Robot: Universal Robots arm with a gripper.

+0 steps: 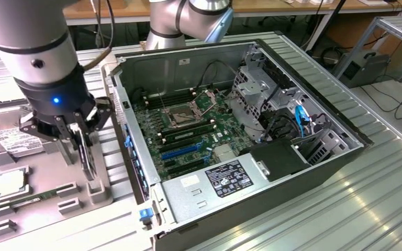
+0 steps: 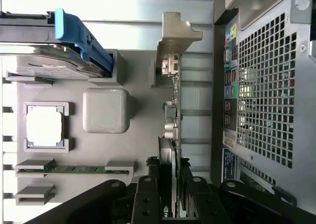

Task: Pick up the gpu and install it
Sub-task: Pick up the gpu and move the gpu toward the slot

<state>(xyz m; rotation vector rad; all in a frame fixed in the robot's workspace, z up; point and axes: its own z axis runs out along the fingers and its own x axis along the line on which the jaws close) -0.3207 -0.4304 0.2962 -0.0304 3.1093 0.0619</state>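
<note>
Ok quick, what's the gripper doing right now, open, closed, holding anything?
Gripper: closed on the gpu, gripping the card on edge at the grey parts tray.

Thin dark gpu (image 2: 174, 116), upright, seemingly gripped edgewise.

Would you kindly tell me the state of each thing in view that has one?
gpu: on edge, clamped between the fingers.
gripper: shut on the gpu.
computer case: side open, motherboard exposed.
memory stick: seated in the tray.
hard drive: lying on the tray.
</note>
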